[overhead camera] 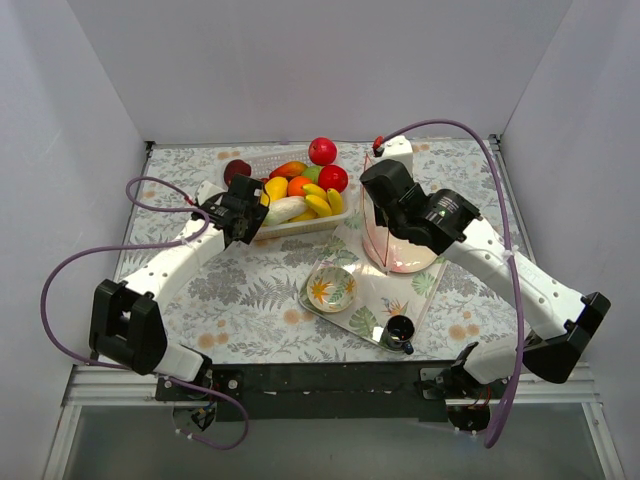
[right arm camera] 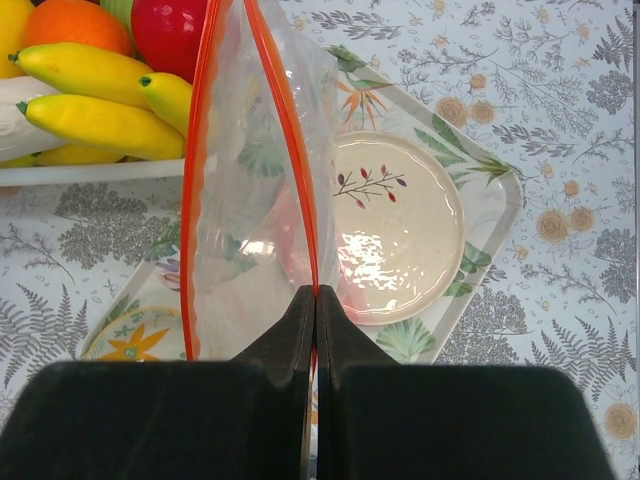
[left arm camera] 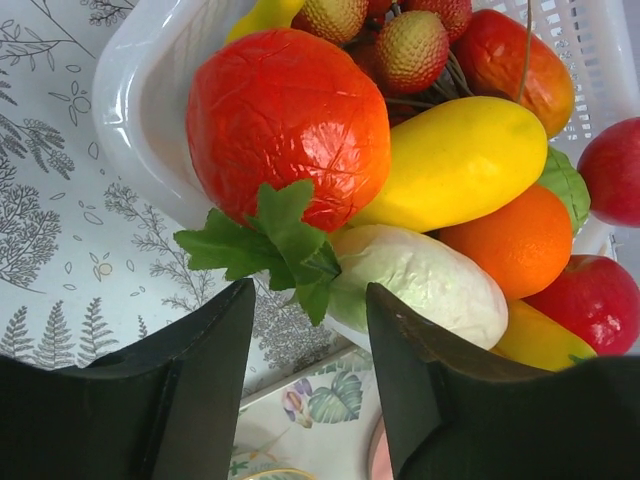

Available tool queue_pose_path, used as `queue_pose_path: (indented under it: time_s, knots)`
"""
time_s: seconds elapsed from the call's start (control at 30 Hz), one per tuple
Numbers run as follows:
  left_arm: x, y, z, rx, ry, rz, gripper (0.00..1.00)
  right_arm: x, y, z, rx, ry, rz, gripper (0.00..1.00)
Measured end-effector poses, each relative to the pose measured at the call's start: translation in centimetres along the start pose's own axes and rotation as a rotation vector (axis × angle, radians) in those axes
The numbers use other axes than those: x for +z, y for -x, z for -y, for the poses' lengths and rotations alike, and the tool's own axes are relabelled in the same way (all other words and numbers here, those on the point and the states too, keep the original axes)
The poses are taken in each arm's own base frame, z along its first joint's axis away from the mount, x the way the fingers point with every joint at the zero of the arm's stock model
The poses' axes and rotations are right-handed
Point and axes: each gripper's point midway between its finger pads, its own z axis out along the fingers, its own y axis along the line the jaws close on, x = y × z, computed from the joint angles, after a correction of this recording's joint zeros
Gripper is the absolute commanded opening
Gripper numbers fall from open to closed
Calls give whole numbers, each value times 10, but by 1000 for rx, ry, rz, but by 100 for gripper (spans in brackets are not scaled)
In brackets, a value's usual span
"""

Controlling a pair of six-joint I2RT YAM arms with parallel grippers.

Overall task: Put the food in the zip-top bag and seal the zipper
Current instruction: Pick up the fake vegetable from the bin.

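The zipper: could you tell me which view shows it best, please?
The right wrist view: the zipper shows close up as two parted red-orange strips, the right gripper with jaws shut on the right-hand one. Top external shows only a thin red line; left wrist shows none of it.

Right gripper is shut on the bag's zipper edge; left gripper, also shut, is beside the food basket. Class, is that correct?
No. The left wrist view shows the left gripper open, fingers apart, beside the basket. The right gripper is shut on the zipper edge of the zip-top bag.
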Motion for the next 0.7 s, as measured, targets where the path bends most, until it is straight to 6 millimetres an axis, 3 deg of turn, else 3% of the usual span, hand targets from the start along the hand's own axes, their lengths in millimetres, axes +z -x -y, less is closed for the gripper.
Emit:
queue_pose_path:
  time_s: [0.2, 0.37, 0.7]
  knots:
    - [2, 2, 12, -22, -43, 4, 26, -1, 0, 0, 2, 8, 0, 1]
    - [1, 2, 18, -33, -65, 2, 0, 0, -3, 0, 2, 10, -2, 1]
    - [-4, 7, 42, -74, -161, 11, 0, 0, -2, -3, 5, 21, 3, 1]
